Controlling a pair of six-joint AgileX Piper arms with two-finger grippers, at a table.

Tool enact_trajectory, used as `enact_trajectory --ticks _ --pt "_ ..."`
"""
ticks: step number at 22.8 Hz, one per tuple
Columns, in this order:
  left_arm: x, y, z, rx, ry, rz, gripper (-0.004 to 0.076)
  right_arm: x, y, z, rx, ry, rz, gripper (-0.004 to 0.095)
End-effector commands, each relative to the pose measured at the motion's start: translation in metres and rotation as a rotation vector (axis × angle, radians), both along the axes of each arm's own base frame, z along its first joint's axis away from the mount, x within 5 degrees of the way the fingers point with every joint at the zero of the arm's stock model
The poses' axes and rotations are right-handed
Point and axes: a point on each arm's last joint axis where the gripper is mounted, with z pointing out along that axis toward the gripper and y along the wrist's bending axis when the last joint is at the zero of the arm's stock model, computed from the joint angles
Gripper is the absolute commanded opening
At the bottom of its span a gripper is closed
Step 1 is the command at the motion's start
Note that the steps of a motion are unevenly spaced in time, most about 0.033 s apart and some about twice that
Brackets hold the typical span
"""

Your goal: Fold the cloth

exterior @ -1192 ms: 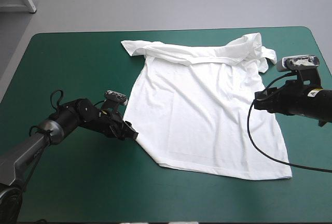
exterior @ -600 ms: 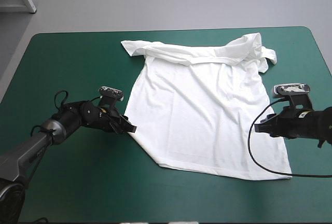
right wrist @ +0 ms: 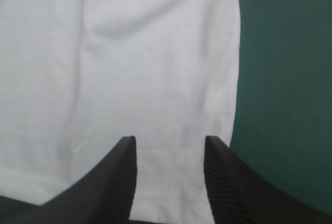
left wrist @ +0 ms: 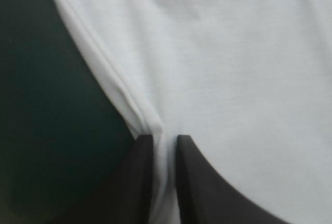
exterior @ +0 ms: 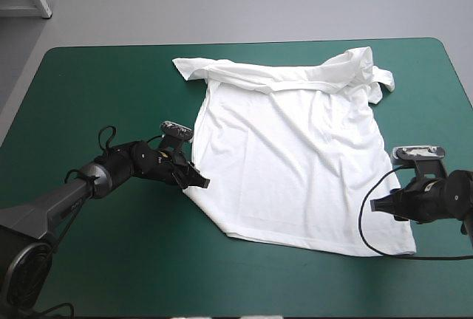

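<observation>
Mostly flat T-shirt [exterior: 295, 156], long axis far-near, hem nr front.

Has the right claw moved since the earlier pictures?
Yes: the right claw slid along the T-shirt's edge toward the table's near edge.

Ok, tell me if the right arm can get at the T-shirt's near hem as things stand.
Probably yes: the right gripper is open over the T-shirt, the hem still well below its fingers, nothing covering it.
</observation>
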Motion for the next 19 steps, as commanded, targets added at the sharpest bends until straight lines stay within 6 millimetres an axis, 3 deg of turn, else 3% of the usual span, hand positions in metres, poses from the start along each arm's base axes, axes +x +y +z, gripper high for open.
enact_trajectory --ticks 1,6,9,15,17,19 --pt "-0.013 -0.002 -0.006 0.044 0.107 -0.076 0.0022 0.0 -0.002 -0.008 -0.008 -0.055 -0.023 0.0403" --pt "-0.016 -0.002 -0.007 0.047 0.142 -0.091 0.0019 -0.012 -0.005 -0.037 -0.034 0.089 -0.05 0.0524" --pt "-0.016 -0.002 -0.007 0.049 0.139 -0.088 0.0019 -0.022 -0.008 -0.048 -0.066 0.18 -0.074 0.0525" --pt "-0.016 -0.002 -0.007 0.052 0.134 -0.098 0.0019 -0.023 -0.009 -0.061 -0.064 0.16 -0.099 0.0521" --pt "-0.015 -0.002 -0.007 0.051 0.127 -0.095 0.0019 -0.021 -0.009 -0.061 -0.065 0.148 -0.1 0.0481" --pt "-0.015 -0.002 -0.007 0.053 0.125 -0.096 0.0019 -0.018 -0.009 -0.063 -0.064 0.136 -0.103 0.0299"
